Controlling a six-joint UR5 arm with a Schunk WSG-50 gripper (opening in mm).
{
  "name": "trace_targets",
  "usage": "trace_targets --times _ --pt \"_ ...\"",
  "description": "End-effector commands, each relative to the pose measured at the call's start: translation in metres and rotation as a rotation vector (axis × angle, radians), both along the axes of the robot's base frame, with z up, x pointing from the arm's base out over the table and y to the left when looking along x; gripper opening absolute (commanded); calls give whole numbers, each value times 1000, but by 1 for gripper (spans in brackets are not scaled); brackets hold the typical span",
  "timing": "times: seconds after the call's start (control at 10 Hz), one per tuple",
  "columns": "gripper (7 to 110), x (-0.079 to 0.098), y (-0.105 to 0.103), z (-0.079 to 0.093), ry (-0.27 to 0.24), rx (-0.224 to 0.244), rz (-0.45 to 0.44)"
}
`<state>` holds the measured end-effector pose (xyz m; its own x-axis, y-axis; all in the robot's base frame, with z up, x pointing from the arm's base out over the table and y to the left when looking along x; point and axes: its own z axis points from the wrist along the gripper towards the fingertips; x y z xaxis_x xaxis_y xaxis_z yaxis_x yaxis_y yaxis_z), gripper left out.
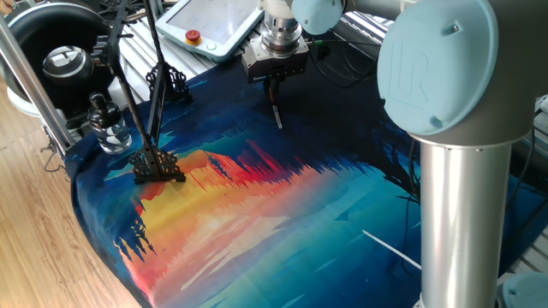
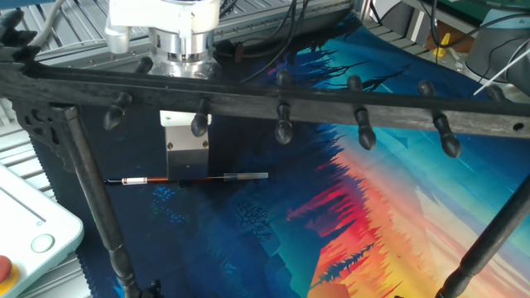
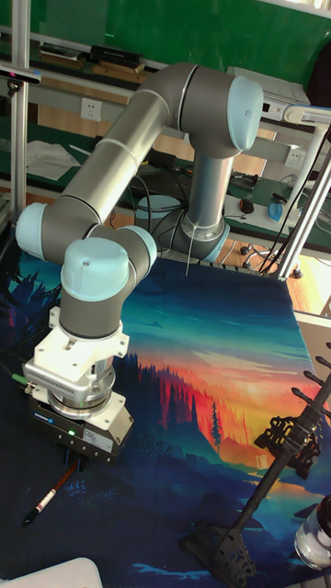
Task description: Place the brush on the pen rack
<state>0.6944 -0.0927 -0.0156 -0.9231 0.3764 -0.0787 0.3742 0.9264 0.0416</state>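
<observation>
The brush (image 2: 240, 176) lies flat on the dark blue part of the painted mat, its reddish shaft and pale tip sticking out to either side of my gripper (image 2: 188, 175). From the first fixed view the gripper (image 1: 273, 88) points straight down with its fingers drawn narrow around the brush (image 1: 276, 115). In the tall view the brush (image 3: 46, 501) pokes out below the gripper (image 3: 78, 459). The pen rack (image 1: 158, 165), black with footed ends, stands at the mat's left edge, well apart from the gripper; its pegged bar (image 2: 281, 99) crosses the foreground.
A clear glass bottle (image 1: 107, 128) with a black cap stands left of the rack. A long thin white rod (image 1: 390, 248) lies near the arm's grey column (image 1: 454, 214). A white teach pendant (image 1: 210, 26) sits behind the mat.
</observation>
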Motion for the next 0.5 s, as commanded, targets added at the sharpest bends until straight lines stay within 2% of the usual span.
trace_targets --times 0.0,0.4 --pt "7 0 1 2 6 7 -17" --pt "7 0 2 3 6 8 -14"
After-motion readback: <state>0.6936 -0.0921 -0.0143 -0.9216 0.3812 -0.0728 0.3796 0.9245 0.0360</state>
